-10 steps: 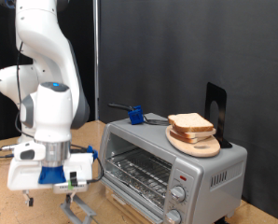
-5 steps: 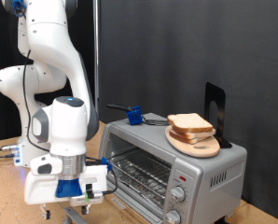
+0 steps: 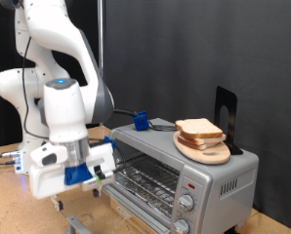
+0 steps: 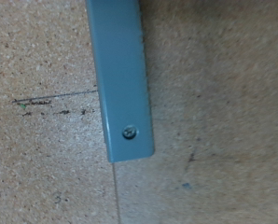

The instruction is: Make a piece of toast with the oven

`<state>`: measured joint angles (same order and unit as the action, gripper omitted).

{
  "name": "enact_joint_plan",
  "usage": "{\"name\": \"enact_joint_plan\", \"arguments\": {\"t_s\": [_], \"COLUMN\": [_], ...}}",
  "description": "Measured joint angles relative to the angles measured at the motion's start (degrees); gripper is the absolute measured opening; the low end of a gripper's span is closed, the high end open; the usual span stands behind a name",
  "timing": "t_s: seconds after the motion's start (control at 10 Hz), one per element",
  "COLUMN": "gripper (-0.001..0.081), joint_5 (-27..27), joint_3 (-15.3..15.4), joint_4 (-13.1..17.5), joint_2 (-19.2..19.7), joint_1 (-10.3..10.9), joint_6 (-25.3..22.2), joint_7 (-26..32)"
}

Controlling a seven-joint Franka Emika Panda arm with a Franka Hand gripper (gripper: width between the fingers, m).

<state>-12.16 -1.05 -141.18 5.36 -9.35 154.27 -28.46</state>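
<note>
**A:** Where has the arm got to? A second ago the gripper was hanging low in front of the oven, down near the wooden table.

**B:** It has lifted and tilted since then. The hand now sits at about 8 o'clock in the exterior view, just beside the oven's front corner, with its blue fittings turned toward the oven. It is not touching anything that I can see.

**A:** Are the fingers closed?

**B:** No, they are open. Their tips show below the hand's body from the outside, but the wrist view shows no fingers at all, only a grey-blue metal bar with a screw in it lying across the tabletop. Nothing shows between the fingers, so I would not say it holds anything.

**A:** And the piece of toast?

**B:** Untouched, by the look of it. It lies on the round wooden board on top of the oven, around 3 o'clock in the exterior view, well apart from the hand. A blue-handled tool lies on the oven top too.

**A:** So how far along is it?

**B:** Early, I would judge. The wire rack inside the open oven looks empty, and the lifting has not brought the hand to the bread.
</note>
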Motion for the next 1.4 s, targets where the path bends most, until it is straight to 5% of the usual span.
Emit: {"name": "enact_joint_plan", "arguments": {"t_s": [0.2,0.4,0.8,1.1,1.4], "gripper": [0.0809,0.0809,0.0809,0.0809,0.0809], "joint_5": [-6.2,-7.1,-20.0,-21.0,-20.7], "joint_3": [0.1,-0.1,-5.3,-8.7,-9.4], "joint_4": [-1.6,-1.4,2.9,6.5,6.9], "joint_2": [-4.6,-4.4,-9.7,-12.9,-15.4], "joint_1": [-0.2,-0.3,-3.2,-4.9,-5.7], "joint_6": [-2.4,-4.1,-26.0,-36.9,-39.1], "joint_7": [7.7,8.4,26.6,28.2,27.7]}}
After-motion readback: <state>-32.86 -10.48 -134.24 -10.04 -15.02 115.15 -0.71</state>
